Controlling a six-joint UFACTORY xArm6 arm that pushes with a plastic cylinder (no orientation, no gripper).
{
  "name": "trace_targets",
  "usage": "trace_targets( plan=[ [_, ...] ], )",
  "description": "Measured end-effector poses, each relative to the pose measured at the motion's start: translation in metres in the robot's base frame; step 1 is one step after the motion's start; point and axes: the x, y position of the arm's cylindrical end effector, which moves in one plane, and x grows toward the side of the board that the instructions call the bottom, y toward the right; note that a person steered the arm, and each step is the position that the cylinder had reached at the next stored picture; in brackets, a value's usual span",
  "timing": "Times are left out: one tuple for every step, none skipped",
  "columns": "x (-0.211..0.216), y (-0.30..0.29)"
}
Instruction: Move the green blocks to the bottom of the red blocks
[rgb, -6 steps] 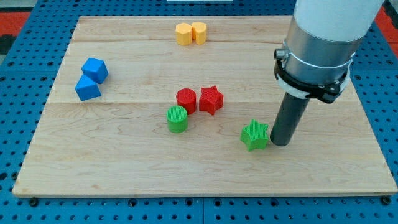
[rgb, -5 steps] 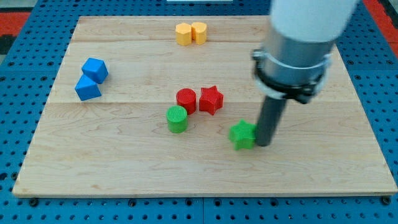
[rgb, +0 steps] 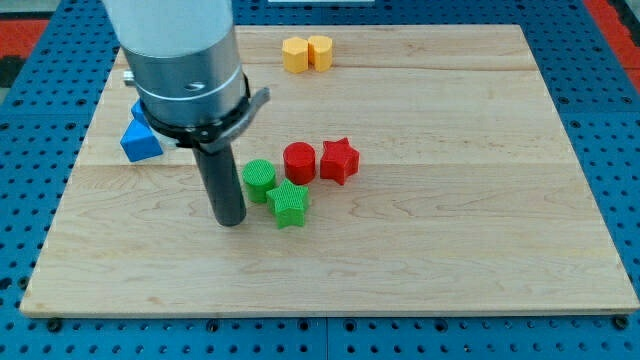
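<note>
A: Green blocks status, left to right?

B: Blue block (rgb: 140, 143) sits at the left, partly hidden by the arm. My tip (rgb: 231, 221) rests just left of the green cylinder (rgb: 259, 180); contact cannot be confirmed. No claw is fitted, so no claw state can be told. Green star (rgb: 289, 204) touches the cylinder's lower right. Red cylinder (rgb: 299, 161) and red star (rgb: 339, 160) lie near the centre.

A: Change in the last half second?

B: The star has travelled from the right side to below the red cylinder. The tip crossed to the left of both greens. The green cylinder shifted left.

A: Consequence?

B: Star nearly placed; cylinder likely needs pushing down and right.
</note>
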Motion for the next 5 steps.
trace_targets(
  plan=[
    [-0.010,-0.045],
    [-0.048,0.006],
    [-0.040,0.046],
    [-0.040,0.065],
    [-0.036,0.001]
  ],
)
